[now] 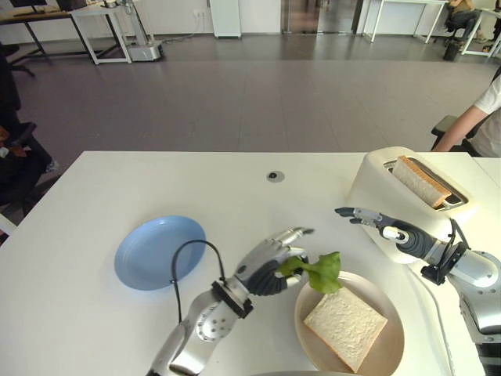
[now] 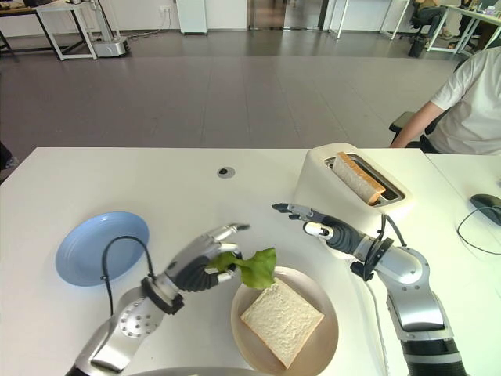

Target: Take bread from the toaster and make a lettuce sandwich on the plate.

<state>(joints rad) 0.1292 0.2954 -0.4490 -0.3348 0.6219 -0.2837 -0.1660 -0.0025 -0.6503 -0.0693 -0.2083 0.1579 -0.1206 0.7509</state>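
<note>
White counter (image 1: 117,180) below. Toaster (image 1: 372,184) at right, slice (image 1: 421,182) upright in slot. Tan plate (image 1: 383,352) lower centre, bearing bread (image 1: 345,327); blue plate (image 1: 160,252) left. Right hand (image 1: 383,223) before toaster, fingers outstretched, empty. Left hand (image 1: 266,266) with fingers pinching lettuce (image 1: 319,272) over tan plate's upper-left rim.

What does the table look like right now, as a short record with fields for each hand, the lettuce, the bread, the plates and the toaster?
left hand: fingers closed on the lettuce leaf
lettuce leaf: at the far left rim of the beige plate, by the bread's corner
bread slice: flat on the beige plate
right hand: open, empty, in front of the toaster
toaster: second bread slice sticking up from its slot
blue plate: bare, left of the left hand
</note>
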